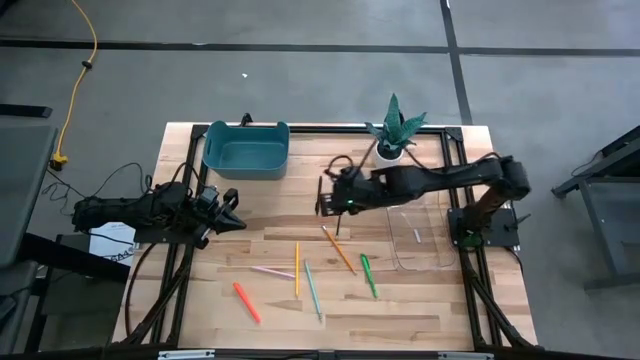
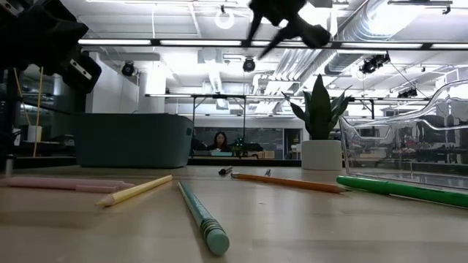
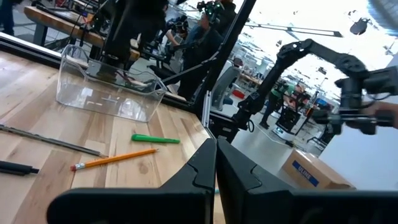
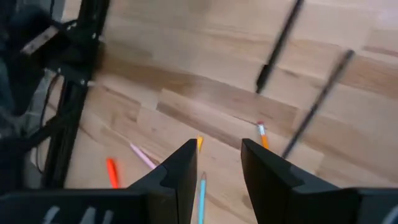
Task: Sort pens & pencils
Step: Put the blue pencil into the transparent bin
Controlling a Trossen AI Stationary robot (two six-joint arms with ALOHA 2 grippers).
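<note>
While right gripper (image 1: 333, 207) hovers parted, empty; left gripper (image 1: 236, 213) closed, empty.
Pens (image 1: 246, 302): four; pencils (image 1: 339, 249): four; brown, black ones faint, 12 o'clock of orange.

Evenly lit indoor scene, sharp from above, soft and blurred in the close views.

Ceiling strip lights (image 2: 219, 42) glare white in the low view, leaving the arms as dark silhouettes. The teal pencil (image 2: 202, 215) blurs nearest the lens. The wooden table (image 1: 420, 300) shows only faint, short shadows. The right wrist view is smeared throughout; the left wrist view's bright background washes out.
</note>
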